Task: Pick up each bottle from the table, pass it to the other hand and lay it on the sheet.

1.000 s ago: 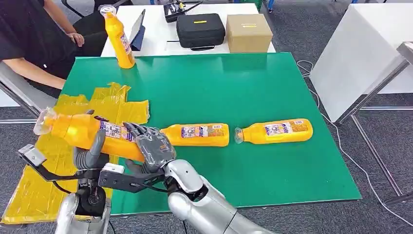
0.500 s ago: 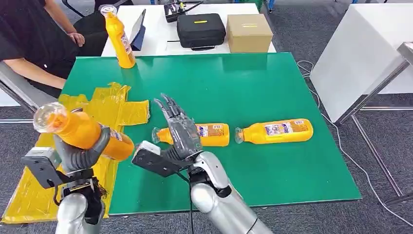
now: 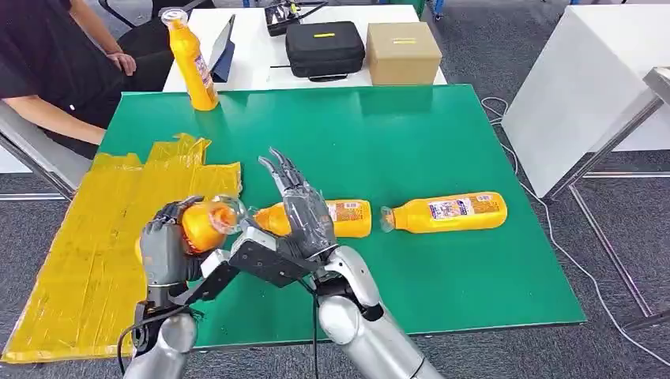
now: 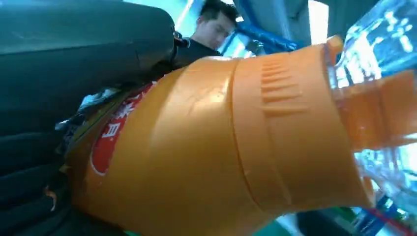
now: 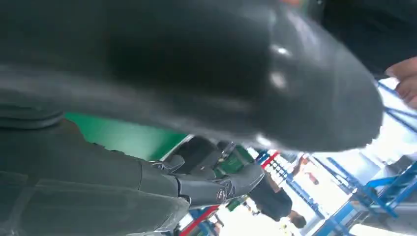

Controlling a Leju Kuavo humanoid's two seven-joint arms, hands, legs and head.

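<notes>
Fingers of the left hand [image 3: 163, 251] grip 1 bottle [image 3: 204, 225], cap toward the splayed, empty right hand [image 3: 299, 212]; sheet [image 3: 87, 253] lies left.

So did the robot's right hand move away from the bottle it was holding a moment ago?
Yes. The right hand let go and now sits open in front of the middle lying bottle; the left hand holds the held bottle.

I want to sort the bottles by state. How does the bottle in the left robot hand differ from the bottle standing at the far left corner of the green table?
The held bottle is off the table, gripped by the left robot hand; the corner bottle rests on the green table, untouched. The held bottle is tipped, neck toward the camera; the corner bottle stands upright. Both are orange with a clear cap.
</notes>
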